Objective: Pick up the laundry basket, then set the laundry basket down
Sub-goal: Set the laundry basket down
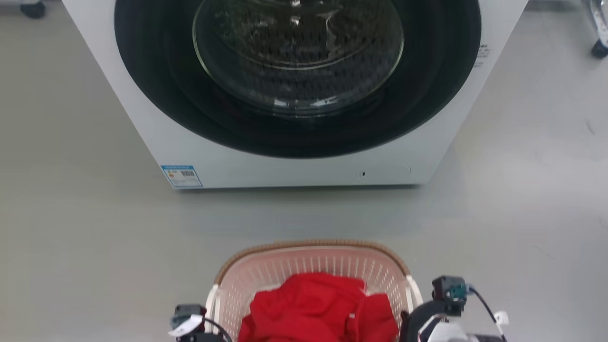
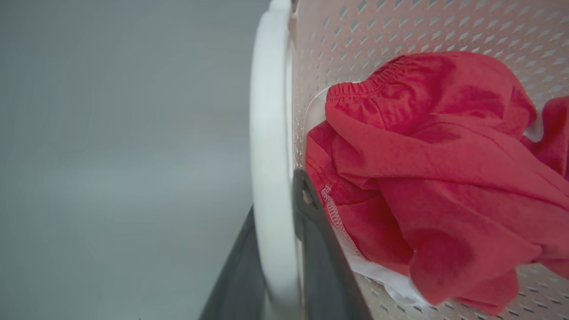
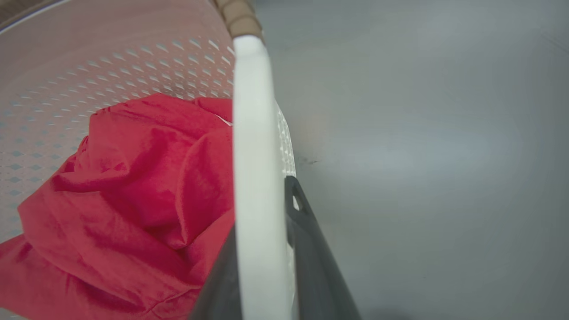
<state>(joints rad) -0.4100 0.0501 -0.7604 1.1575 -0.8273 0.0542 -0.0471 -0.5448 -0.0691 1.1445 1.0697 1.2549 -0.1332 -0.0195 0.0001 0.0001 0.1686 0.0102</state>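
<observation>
The pale pink perforated laundry basket (image 1: 313, 266) with a brown woven rim sits at the bottom centre of the head view, with a crumpled red garment (image 1: 318, 308) inside. My left gripper (image 2: 276, 195) is shut on the basket's white left handle (image 2: 269, 111), one dark finger on each side. My right gripper (image 3: 262, 204) grips the white right handle (image 3: 251, 111) the same way. In the head view my wrists flank the basket, the left wrist (image 1: 189, 323) and the right wrist (image 1: 446, 304). I cannot tell whether the basket rests on the floor.
A white front-loading washing machine (image 1: 294, 166) with a dark round door stands straight ahead, a strip of grey floor (image 1: 304, 213) between it and the basket. Open floor extends to both sides. Caster wheels (image 1: 599, 47) show at the far corners.
</observation>
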